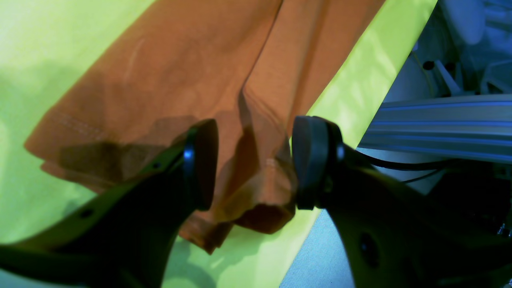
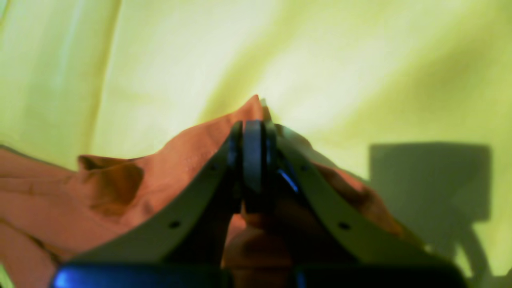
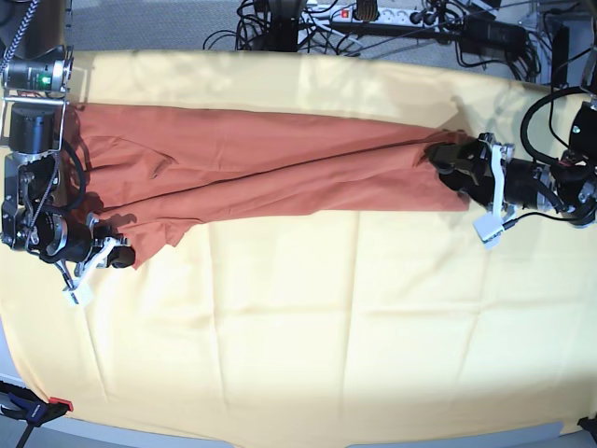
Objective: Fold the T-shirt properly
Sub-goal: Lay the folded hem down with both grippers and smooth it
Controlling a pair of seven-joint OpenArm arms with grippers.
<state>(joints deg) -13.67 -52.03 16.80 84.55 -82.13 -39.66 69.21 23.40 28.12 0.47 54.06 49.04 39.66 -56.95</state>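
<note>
T-shirt [image 3: 261, 168] lies as long narrow band across far half of yellow cloth [image 3: 308, 327]; lengthwise fold looks done, crosswise folds remain. Right gripper [image 2: 253, 160]: fingers pressed together, pinching shirt edge. Left gripper [image 1: 254, 164]: fingers spread, straddling bunched hem. Only base view shows full shirt length; wrist views alone show finger contact.

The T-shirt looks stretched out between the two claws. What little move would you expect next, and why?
Probably the right gripper shifts its pinched edge, then opens. The left gripper's jaws stand open around a bunched end of the T-shirt, while the right gripper is already pinched shut on the other end. The shirt lies in a long band on the yellow cloth, so the pinched end likely needs straightening before anything is lifted to fold.
</note>
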